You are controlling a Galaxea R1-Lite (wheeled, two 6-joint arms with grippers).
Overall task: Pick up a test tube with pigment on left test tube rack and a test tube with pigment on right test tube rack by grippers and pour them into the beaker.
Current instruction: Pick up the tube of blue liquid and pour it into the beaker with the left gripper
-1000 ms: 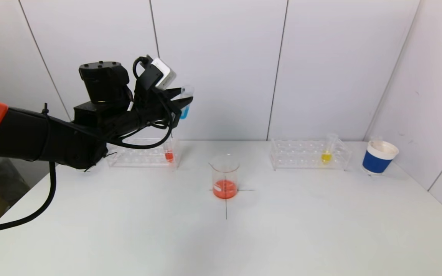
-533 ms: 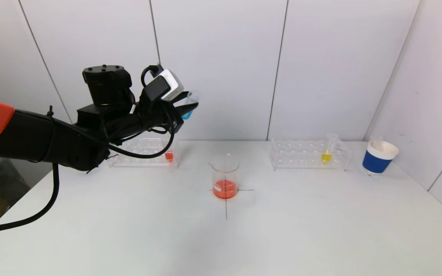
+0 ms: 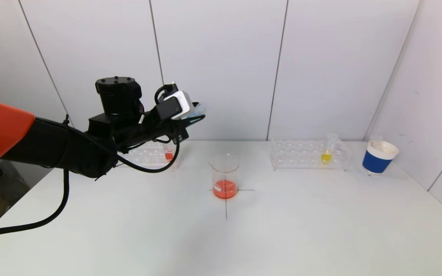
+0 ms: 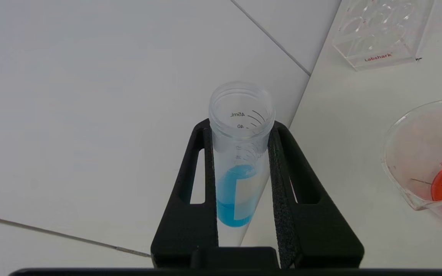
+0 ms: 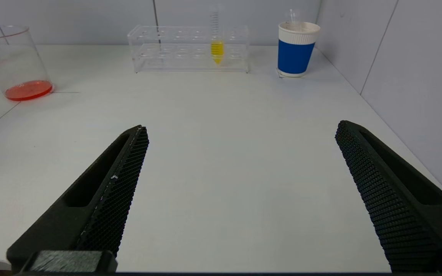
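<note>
Left pincer: the black left pincer is clenched on a clear plastic test tube with blue pigment, held in the air at centre-left of the head view, up and to the left of the beaker.
Blue tube: its mouth points away from the wrist; the blue liquid sits in the lower part, none spilled that I can see.
Beaker: the clear glass beaker with orange-red liquid stands at the middle of the white tabletop, on a black cross mark.
Right pincer: the black right pincer is released, jaws spread wide, high over the tabletop in the right wrist view, holding nothing.
Done: left tube lifted out of the clear left test tube rack.
Left: pour the blue tube; then fetch and pour the clear test tube with yellow pigment standing in the clear right test tube rack.
Around: a tube with red pigment remains in the left rack; a blue and white paper cup stands right of the right rack.
In the way: nothing between tube and beaker, by my reading.
</note>
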